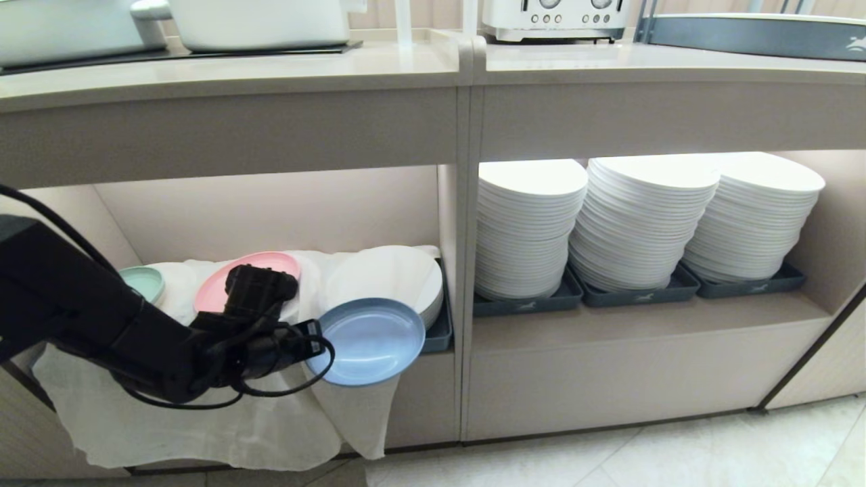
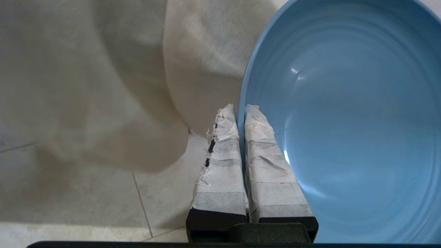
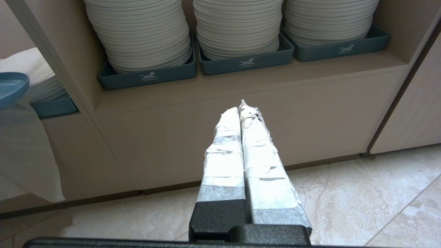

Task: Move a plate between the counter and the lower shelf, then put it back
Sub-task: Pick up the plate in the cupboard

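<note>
The left gripper (image 1: 318, 346) grips the rim of the light-blue plate (image 1: 369, 340), holding it out past the front edge of the lower shelf (image 1: 270, 210), clear of the cloth (image 1: 203, 412) that drapes over that edge. The left wrist view shows the grip: two taped fingers (image 2: 268, 165) pressed together on the plate's edge, one on each face, with floor tiles (image 2: 86, 193) below. Only the head view shows the counter (image 1: 406, 67) above, with white appliances on it, and a pink plate (image 1: 223, 281) and mint-green plate (image 1: 143, 283) resting on the cloth toward the shelf's left side. The right gripper (image 3: 243, 110), fingers clenched on nothing, points at the neighbouring recess, where three stacks of white plates (image 3: 237, 27) stand in dark trays (image 3: 246, 62). Open floor lies in front of both recesses.
</note>
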